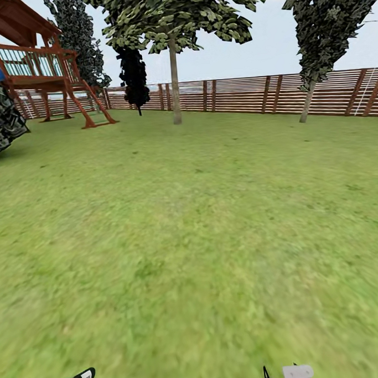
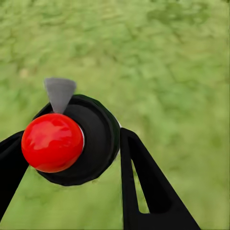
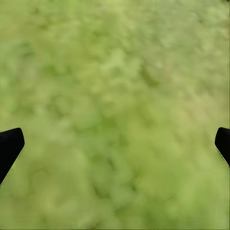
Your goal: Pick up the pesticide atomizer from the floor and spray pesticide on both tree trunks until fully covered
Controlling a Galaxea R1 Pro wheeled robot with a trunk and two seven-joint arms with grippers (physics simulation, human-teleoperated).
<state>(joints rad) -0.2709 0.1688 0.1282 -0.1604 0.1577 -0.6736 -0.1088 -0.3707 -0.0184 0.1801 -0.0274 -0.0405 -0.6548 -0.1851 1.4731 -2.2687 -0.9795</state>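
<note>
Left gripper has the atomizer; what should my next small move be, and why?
Probably drive straight ahead toward the tree trunk near the fence. The left gripper is shut on the atomizer, but a wide stretch of grass lies between you and the trunk, likely too far for spray to land on the bark.

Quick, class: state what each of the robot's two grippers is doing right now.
Left gripper: shut on the pesticide atomizer, fingers either side of it.
Right gripper: open, holding nothing, above the grass.
</note>
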